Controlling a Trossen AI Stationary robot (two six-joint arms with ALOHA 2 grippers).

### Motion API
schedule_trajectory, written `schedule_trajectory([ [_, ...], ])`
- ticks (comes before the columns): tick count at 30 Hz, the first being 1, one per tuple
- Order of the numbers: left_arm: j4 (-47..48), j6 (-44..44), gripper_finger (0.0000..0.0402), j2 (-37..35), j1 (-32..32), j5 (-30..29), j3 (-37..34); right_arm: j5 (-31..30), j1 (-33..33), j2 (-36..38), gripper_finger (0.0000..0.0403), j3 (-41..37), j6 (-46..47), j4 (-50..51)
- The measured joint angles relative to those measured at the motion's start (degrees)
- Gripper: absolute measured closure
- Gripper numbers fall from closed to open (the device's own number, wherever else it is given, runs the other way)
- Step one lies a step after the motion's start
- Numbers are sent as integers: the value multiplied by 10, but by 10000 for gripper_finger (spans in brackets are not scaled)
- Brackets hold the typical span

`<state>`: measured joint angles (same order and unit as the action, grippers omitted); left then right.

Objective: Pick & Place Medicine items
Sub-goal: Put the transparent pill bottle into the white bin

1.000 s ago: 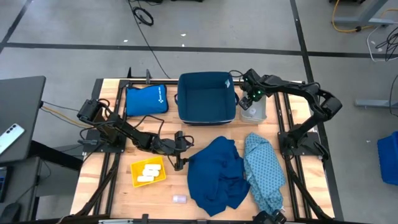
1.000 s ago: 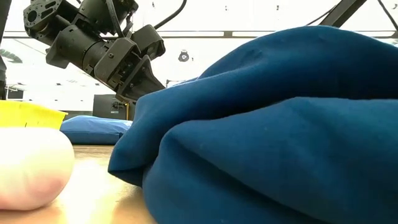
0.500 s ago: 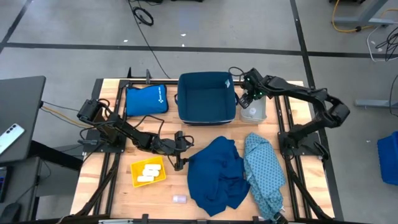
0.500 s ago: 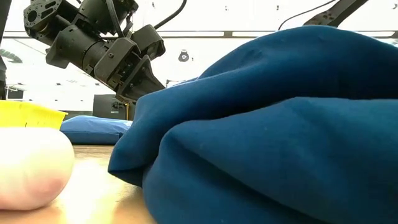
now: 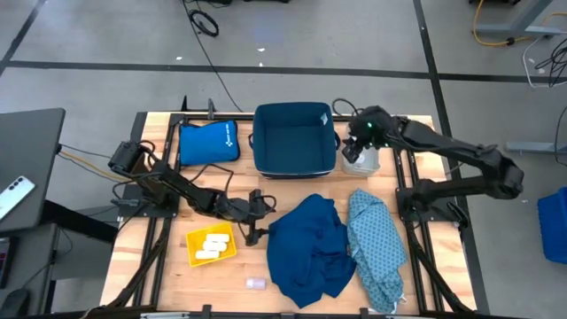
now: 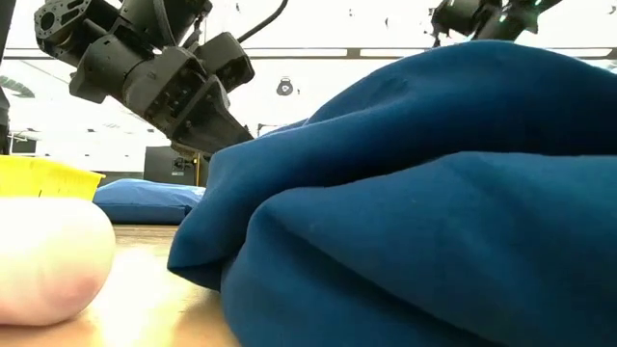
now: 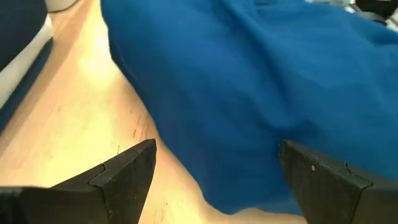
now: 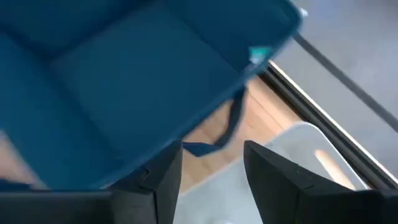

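**Reader:** Top view — where do your two grippers stand?

**Robot:** My left gripper is low over the table, just beside the left edge of the dark blue cloth. Its jaws are spread wide and hold nothing; in my left wrist view only bare wood and that cloth lie between the fingers. My right gripper hangs at the far side, over a clear container that stands just beside the blue bin. Its jaws stand partly apart, and I see nothing between the fingers.

**Reader:** And the medicine items?

**Robot:** Cream-white packs lie in the yellow tray, near the front left and close to my left gripper. One small whitish bottle lies apart on the wood at the front edge, between the tray and the dark blue cloth — it is the pale blur in the low view. Neither gripper touches any of them.

**Reader:** Other items?

**Robot:** A flat blue pouch left of the bin, and a patterned teal cloth touching the dark blue one on its right
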<state>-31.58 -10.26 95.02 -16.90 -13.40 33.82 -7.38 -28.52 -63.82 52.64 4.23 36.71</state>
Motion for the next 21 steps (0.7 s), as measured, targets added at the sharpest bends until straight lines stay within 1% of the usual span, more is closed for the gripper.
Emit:
schedule_trajectory([
  [4,79,-9,63,-44,-22,4,0,-34,73,27,222,0,7,0],
  [6,125,-16,63,-79,-40,8,0,-44,107,34,222,0,14,0],
  [9,175,-42,63,-127,-72,34,0,-60,153,35,222,0,30,0],
  [12,201,-83,63,-159,-108,67,0,-81,193,35,222,0,45,0],
  [16,241,-136,63,-156,-158,95,20,-113,234,35,222,0,60,-1],
  [19,273,-147,63,-132,-199,95,51,-130,254,35,222,0,66,-1],
  [21,278,-148,63,-111,-223,91,72,-137,265,35,222,0,70,-1],
])
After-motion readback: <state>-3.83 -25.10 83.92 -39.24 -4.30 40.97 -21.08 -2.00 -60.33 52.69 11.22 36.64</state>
